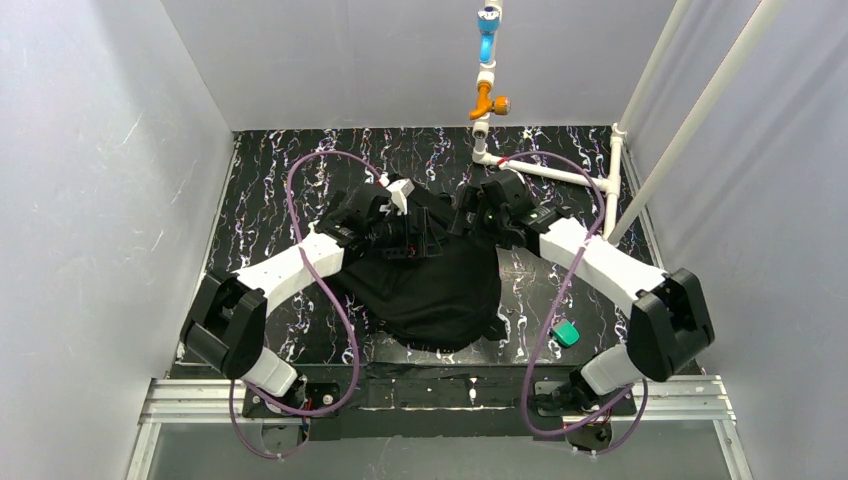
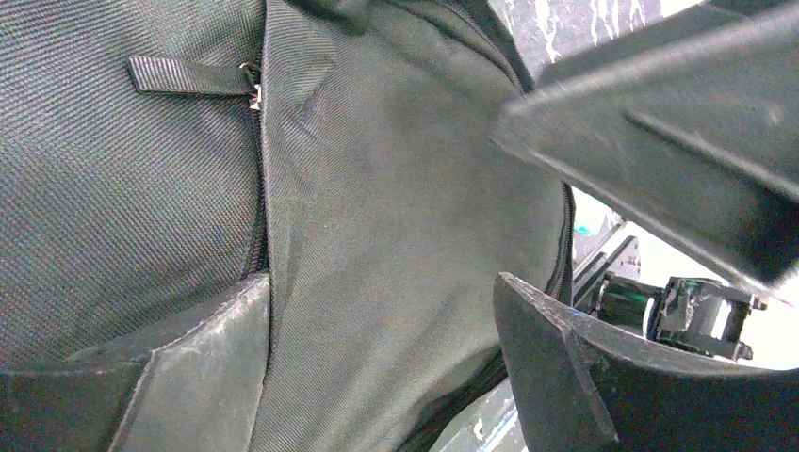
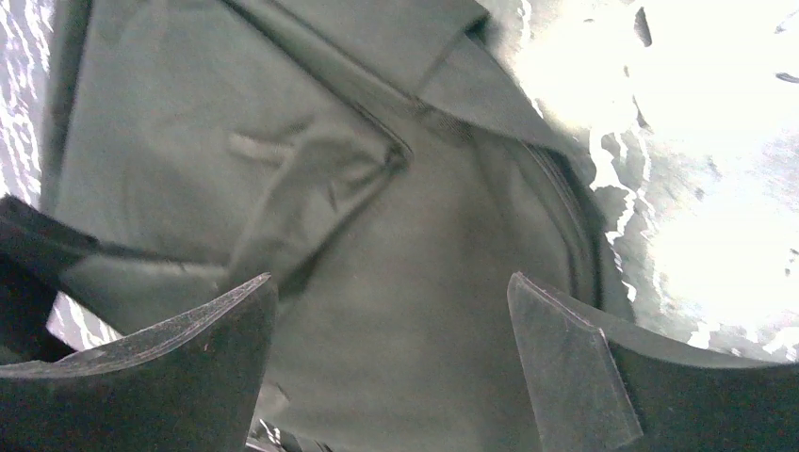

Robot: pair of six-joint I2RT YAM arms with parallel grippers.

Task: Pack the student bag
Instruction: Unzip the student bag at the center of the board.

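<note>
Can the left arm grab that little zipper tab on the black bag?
Probably yes. Its fingers stand open close to the bag, and the zipper tab lies bare just ahead of them, with nothing covering it.

No writing, label or number is legible in any view.

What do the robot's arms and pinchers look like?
The left arm and right arm are white shells with bulky black joints. A purple cable loops loosely along each. The left gripper and right gripper each have two flat, dark, wedge-shaped fingers, slightly scuffed.
</note>
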